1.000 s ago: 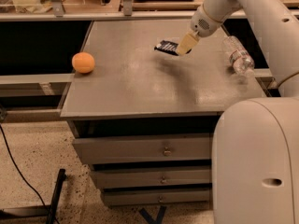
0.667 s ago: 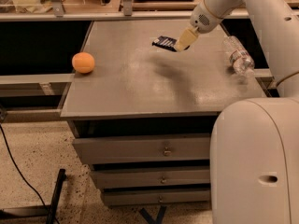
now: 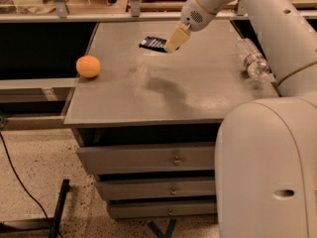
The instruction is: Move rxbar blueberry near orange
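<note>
Over table (image 3: 198, 98), betw. gripper fingers (image 3: 174, 37): rxbar (image 3: 151, 43)

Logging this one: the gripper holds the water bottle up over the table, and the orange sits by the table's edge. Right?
Not quite. In the camera view the gripper over the table holds the dark snack bar, not the water bottle, which lies on it. The orange does sit by the edge.
</note>
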{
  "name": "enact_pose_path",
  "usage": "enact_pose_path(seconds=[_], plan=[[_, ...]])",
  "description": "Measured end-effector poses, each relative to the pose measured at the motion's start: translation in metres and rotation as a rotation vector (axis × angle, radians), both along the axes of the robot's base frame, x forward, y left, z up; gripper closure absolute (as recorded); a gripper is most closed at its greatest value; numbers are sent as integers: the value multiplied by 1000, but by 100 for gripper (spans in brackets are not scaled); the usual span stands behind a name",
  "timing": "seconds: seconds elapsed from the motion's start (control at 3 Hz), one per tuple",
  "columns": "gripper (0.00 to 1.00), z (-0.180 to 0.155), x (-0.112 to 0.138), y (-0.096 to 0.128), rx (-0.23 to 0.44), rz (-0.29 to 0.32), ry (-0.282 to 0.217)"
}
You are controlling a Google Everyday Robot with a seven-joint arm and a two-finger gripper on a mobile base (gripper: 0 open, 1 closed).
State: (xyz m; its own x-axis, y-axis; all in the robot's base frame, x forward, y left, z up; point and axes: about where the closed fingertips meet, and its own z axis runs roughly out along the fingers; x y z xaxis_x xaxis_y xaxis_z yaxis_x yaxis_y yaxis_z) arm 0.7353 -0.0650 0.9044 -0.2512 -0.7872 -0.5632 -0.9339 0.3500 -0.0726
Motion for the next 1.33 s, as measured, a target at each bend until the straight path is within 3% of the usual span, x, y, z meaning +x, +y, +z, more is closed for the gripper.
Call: enact_pose_path(seconds=[0.67, 1.33], plan=[[100, 1, -31, 74, -39, 150, -27], [100, -17, -44, 107, -63, 206, -19]])
